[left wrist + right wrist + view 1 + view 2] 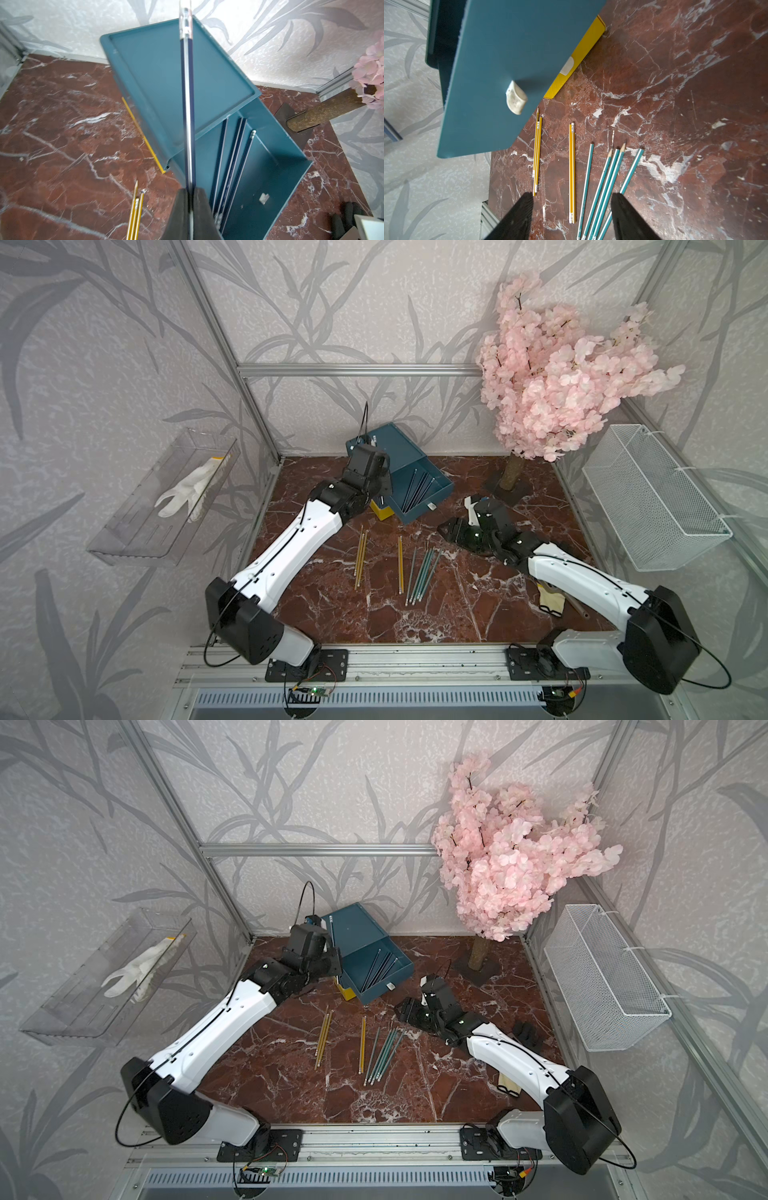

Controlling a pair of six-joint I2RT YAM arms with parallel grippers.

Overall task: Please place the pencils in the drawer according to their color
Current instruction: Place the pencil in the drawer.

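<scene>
The teal drawer (399,448) stands at the back middle of the table, also seen in the left wrist view as the drawer (166,72). Its top tier (436,489) is pulled out, with several dark pencils (234,158) lying inside. The yellow tier (577,56) shows at the bottom. My left gripper (190,199) is shut on a dark navy pencil (188,104), which points out over the drawer's top. My right gripper (572,195) hangs open above the table. Yellow pencils (360,556) and teal pencils (422,574) lie loose in front of the drawer.
A pink blossom tree (552,373) stands at the back right on a dark base. A white wire basket (652,497) hangs on the right wall. A clear tray (137,531) holding a white glove is on the left wall. A black glove (527,1033) lies beside the right arm.
</scene>
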